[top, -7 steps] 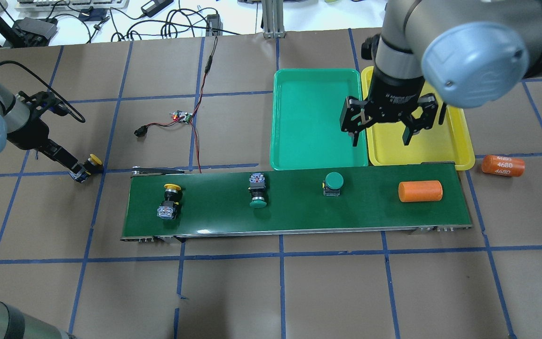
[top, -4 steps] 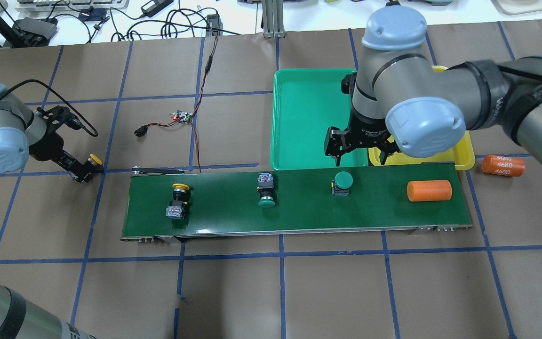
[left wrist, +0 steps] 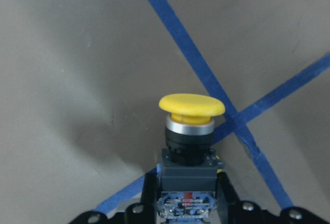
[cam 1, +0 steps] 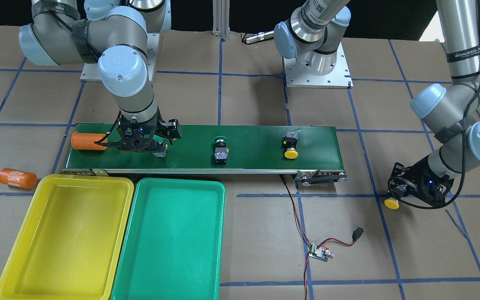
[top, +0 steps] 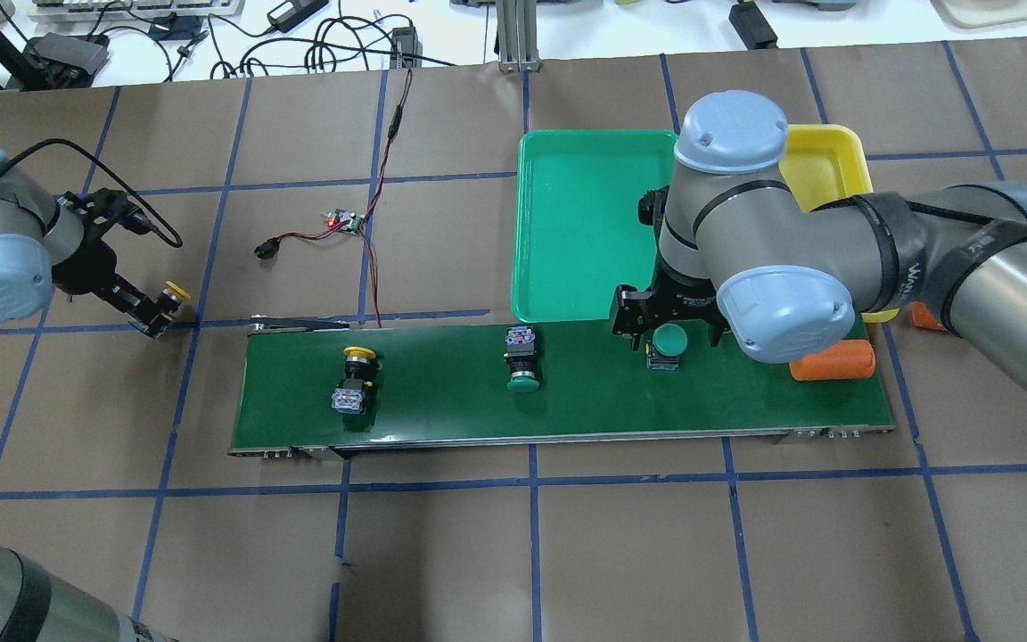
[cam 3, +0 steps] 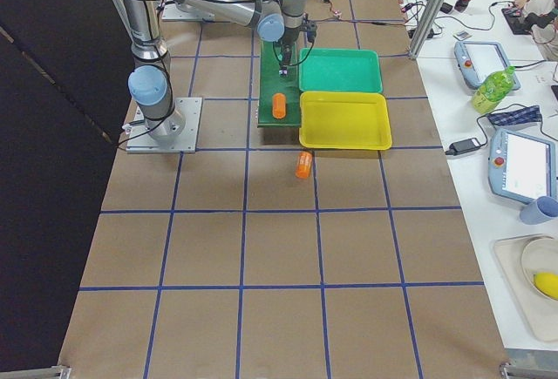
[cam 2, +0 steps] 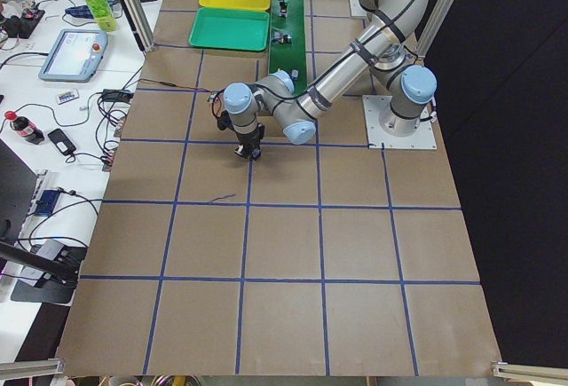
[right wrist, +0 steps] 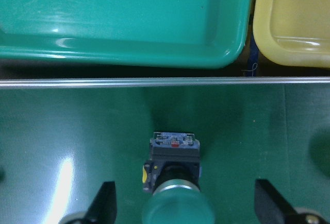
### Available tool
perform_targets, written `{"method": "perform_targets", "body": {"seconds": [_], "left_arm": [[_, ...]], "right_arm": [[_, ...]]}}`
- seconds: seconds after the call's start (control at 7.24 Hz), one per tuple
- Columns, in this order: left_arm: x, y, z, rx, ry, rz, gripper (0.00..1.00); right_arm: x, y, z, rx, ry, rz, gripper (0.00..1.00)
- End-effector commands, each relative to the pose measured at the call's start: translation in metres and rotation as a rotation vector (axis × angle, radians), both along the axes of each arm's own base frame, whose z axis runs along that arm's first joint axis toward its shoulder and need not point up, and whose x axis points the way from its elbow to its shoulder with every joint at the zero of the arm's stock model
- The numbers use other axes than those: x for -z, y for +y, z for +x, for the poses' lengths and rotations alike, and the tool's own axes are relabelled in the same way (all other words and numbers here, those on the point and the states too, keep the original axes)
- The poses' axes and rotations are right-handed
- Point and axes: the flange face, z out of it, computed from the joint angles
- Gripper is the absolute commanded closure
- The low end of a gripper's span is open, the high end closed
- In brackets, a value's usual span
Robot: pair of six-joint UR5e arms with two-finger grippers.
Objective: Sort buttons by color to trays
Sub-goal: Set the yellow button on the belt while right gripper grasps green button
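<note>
Green button at the right jaws: green mushroom-capped push-button with black body [top: 669, 341] stands upright on the long dark-green conveyor belt [top: 442, 410], cap up, long axis vertical, near the tray-side edge.
Right jaws: spread wide and pointing down, one finger [right wrist: 105, 203] on each side of that button, neither touching it.
Second green button: another green-capped black push-button [top: 522, 364] lies on its side mid-belt, long axis across the belt, cap toward the robot.
Yellow button on belt: yellow-capped black push-button [top: 355, 376] lies on its side toward the belt's left-arm end, long axis nearly across the belt, cap toward the trays.
Left jaws: closed on the black body of a second yellow-capped push-button [left wrist: 190, 131], cap pointing straight out from them, low over the brown table [top: 442, 553] by a blue tape crossing [left wrist: 240, 123], off the belt's end.
Trays: teal-green plastic tray [top: 567, 223] and bright yellow plastic tray [cam 1: 65, 233] sit side by side just beyond the belt.
Orange: one orange cylinder [cam 1: 88, 141] lies on the belt beside the right jaws.
</note>
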Motion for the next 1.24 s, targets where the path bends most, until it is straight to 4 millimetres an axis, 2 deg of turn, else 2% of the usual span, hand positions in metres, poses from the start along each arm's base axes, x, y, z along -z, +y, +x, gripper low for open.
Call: {"method": "perform_targets", "body": {"seconds": [0.0,0.14,0.28,0.41,0.55,0.69,0.83,0.97,1.11], "left_arm": [[-0.057,0.005,-0.041,-0.214,-0.021,-0.028,1.00],[-0.081,0.014,-0.071,-0.247,-0.019,-0.017,1.00],[-0.098,0.024,-0.097,-0.353,-0.024,-0.008,1.00],[-0.107,0.036,-0.134,-0.448,0.005,0.010,1.00],[-0.101,0.050,-0.163,-0.542,0.032,0.058,1.00],[-0.090,0.064,-0.177,-0.560,0.042,0.086,1.00],[-0.078,0.076,-0.181,-0.559,0.043,0.109,1.00],[-0.072,0.087,-0.184,-0.559,0.042,0.126,0.97],[-0.062,0.097,-0.186,-0.559,0.040,0.145,0.83]], "right_arm": [[0.001,0.003,-0.001,-0.002,-0.001,0.001,0.67],[0.000,0.002,-0.001,-0.002,-0.002,-0.002,0.79],[-0.004,-0.001,-0.001,-0.001,-0.003,-0.011,0.85],[-0.018,-0.014,-0.005,0.012,-0.008,-0.046,0.85],[-0.045,-0.036,-0.002,0.012,-0.017,-0.106,0.85],[-0.058,-0.065,0.002,0.012,-0.024,-0.144,0.84],[-0.067,-0.102,0.007,0.012,-0.027,-0.177,0.82],[-0.085,-0.138,0.013,0.016,-0.072,-0.226,0.80],[-0.090,-0.159,0.016,0.019,-0.092,-0.245,0.79]]}}
